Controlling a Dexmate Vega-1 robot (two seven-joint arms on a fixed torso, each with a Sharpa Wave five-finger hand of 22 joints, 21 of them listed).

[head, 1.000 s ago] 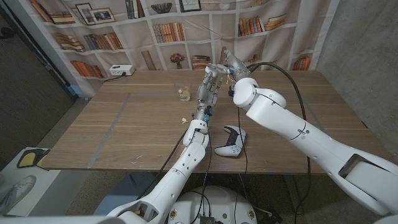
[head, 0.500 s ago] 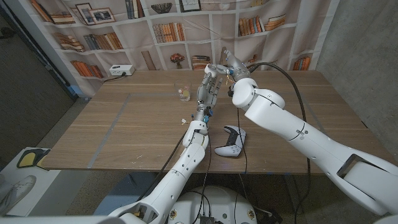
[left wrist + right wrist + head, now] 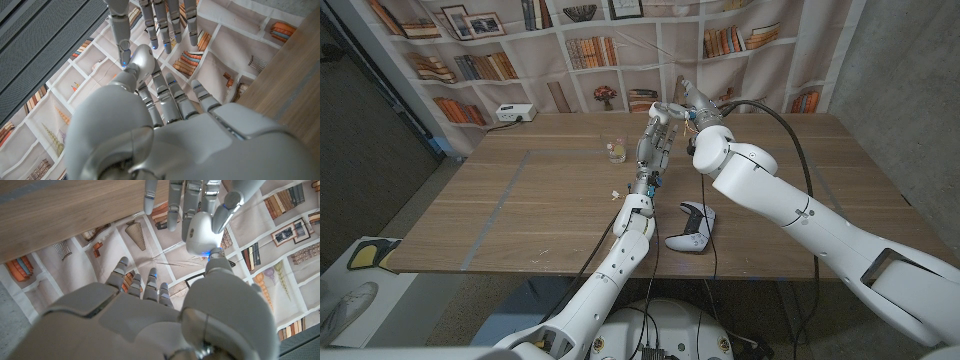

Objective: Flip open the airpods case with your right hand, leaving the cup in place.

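Scanning left to right: the cup (image 3: 615, 151) sits untouched on the table (image 3: 520, 200). My left hand (image 3: 655, 135) pinches the airpods case (image 3: 199, 234) aloft. Over the last second my right hand (image 3: 694, 110) has barely shifted beside it, fingers apart, so the lid isn't flipped. The seam is hidden from me.

head cam looks down over table (image 3: 520, 200); both wrist cams close-up, sharing airpods case (image 3: 141, 59).
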